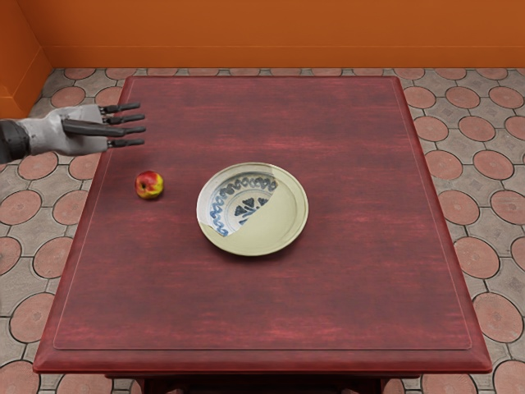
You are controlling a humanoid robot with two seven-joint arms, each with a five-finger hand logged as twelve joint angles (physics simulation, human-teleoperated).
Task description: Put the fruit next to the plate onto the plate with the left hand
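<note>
A small red and yellow apple [149,185] lies on the dark red table, just left of a cream plate [287,222] with a blue pattern in its bowl. The plate holds nothing. My left hand [115,125] comes in from the left edge and hovers above the table's left rim, up and to the left of the apple. Its fingers are stretched out flat toward the right, open and holding nothing. A clear gap separates hand and apple. The right arm does not show.
The wooden table [361,312] stands on a floor of round brown tiles, with an orange wall behind. The plate sits near the table's middle.
</note>
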